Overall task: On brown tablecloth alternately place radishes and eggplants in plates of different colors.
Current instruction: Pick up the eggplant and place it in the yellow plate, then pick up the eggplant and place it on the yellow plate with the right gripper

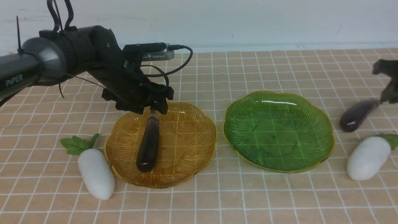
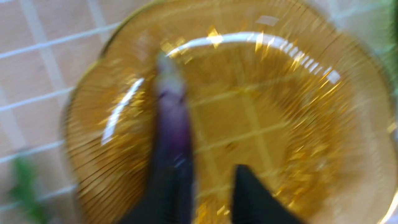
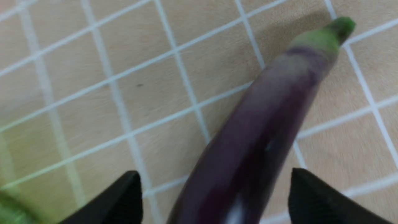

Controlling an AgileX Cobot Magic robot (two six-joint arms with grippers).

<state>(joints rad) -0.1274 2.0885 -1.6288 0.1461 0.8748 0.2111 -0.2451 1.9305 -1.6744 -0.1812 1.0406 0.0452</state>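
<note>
Tan grid cloth (image 1: 199, 202) runs to white wall (image 1: 248, 21). Eggplant (image 1: 148, 146) lies in amber plate (image 1: 199, 124), L gripper (image 1: 154, 110) above its stem, jaws apart. Far right of amber plate, R gripper (image 3: 214, 186) spread wide over 2nd eggplant (image 1: 357, 115).

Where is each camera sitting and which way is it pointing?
Front: between the arms, facing forward over the brown tablecloth; shows left arm and right gripper.
Left wrist: facing down at the amber plate; the left gripper shows.
Right wrist: facing down at the loose eggplant; open fingers show.
Shared: front and left wrist both see the plated eggplant.
</note>
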